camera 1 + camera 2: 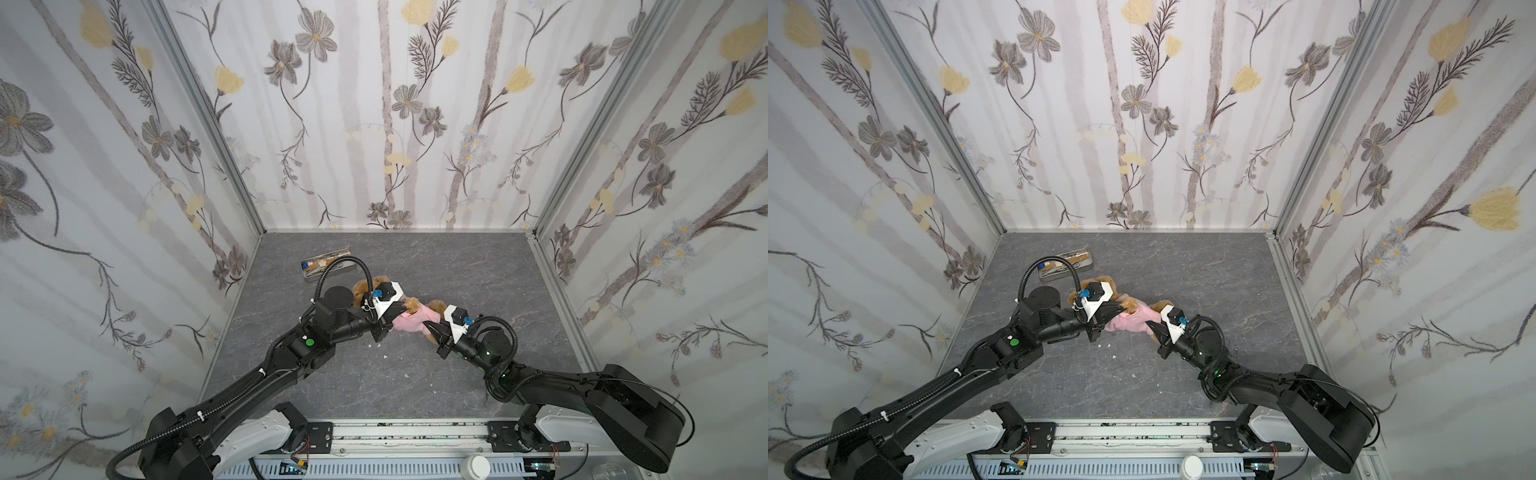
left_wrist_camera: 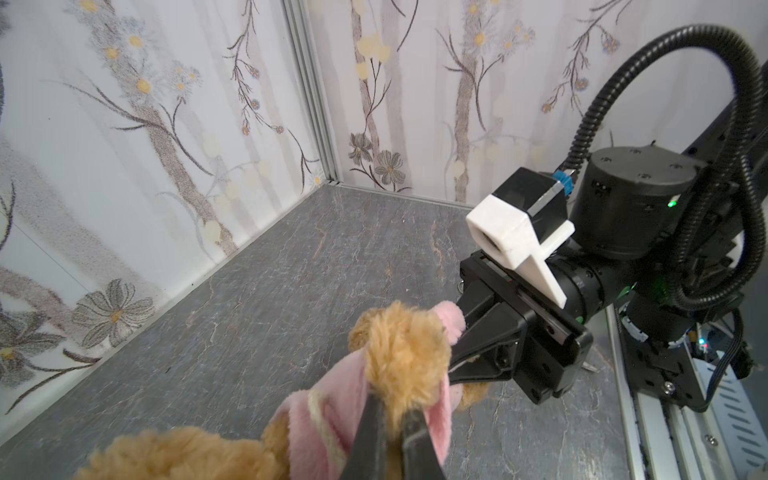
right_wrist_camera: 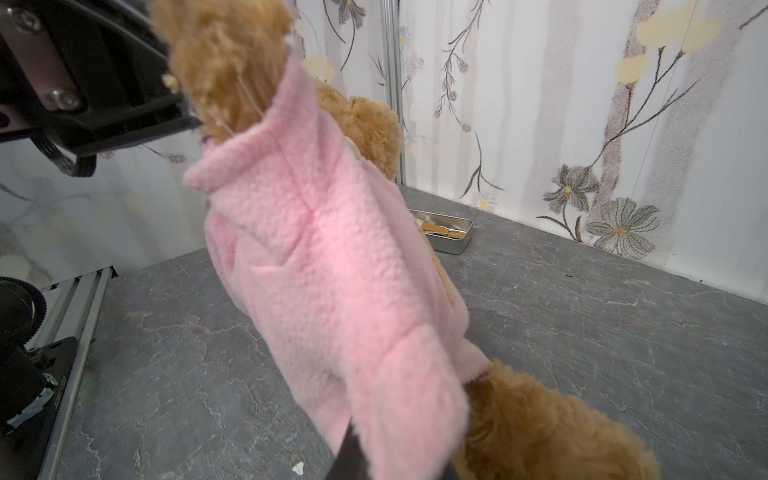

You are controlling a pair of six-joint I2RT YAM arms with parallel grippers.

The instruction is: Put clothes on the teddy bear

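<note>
The left pincer (image 2: 388,432) is clamped on a paw of the teddy bear (image 2: 405,345) where it pokes from a sleeve of the pink shirt (image 3: 316,270). The right pincer (image 2: 457,345) pinches the shirt's hem. The bear stretches between them over the middle of the desk (image 1: 415,374), near a metal tin (image 1: 328,264).

We see a golden-brown teddy bear (image 3: 365,124) and a pale pink fleece shirt (image 3: 316,270) with cream trim. The tabletop (image 1: 415,365) is dark grey, veined white and rust. The walls (image 1: 374,124) are white with grey stripes and grey and pale-yellow flowers. The robot arms (image 1: 249,386) are black, the camera mounts (image 2: 511,232) white and the tin (image 3: 451,245) silver.
</note>
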